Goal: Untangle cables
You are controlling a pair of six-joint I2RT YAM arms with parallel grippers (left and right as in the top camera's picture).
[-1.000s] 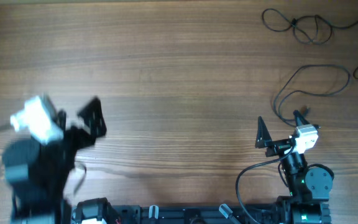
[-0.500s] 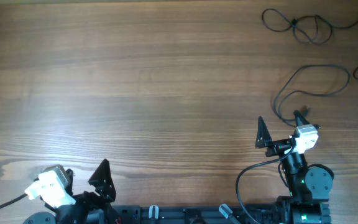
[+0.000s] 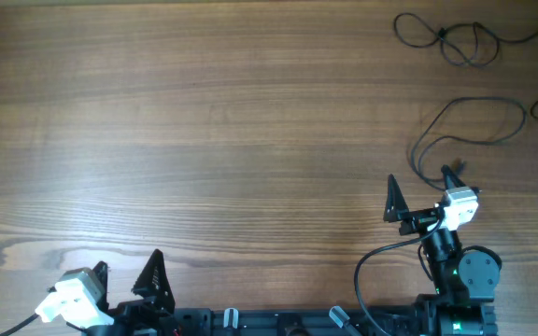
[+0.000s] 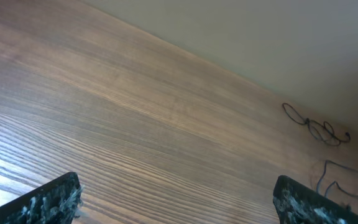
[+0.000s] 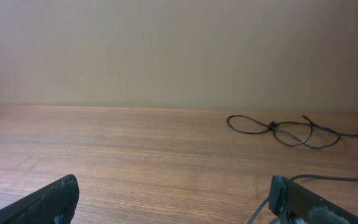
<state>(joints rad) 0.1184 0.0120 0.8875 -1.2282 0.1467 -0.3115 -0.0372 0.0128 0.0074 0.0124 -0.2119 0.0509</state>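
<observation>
Black thin flexible cables [image 3: 446, 35] are seen bunched in loose loops well ahead of the right gripper [image 3: 421, 189], with one black cable loop [image 3: 474, 100] trailing back to just beside its finger [image 3: 451, 175]. The right gripper and the left gripper [image 3: 124, 276] are both spread wide, and nothing is held by either.

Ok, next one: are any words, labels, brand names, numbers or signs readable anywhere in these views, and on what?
None can be read in any view.
The wooden table and the black cables bear no print.
The white left wrist housing and right wrist housing show no legible marking at this size.
</observation>
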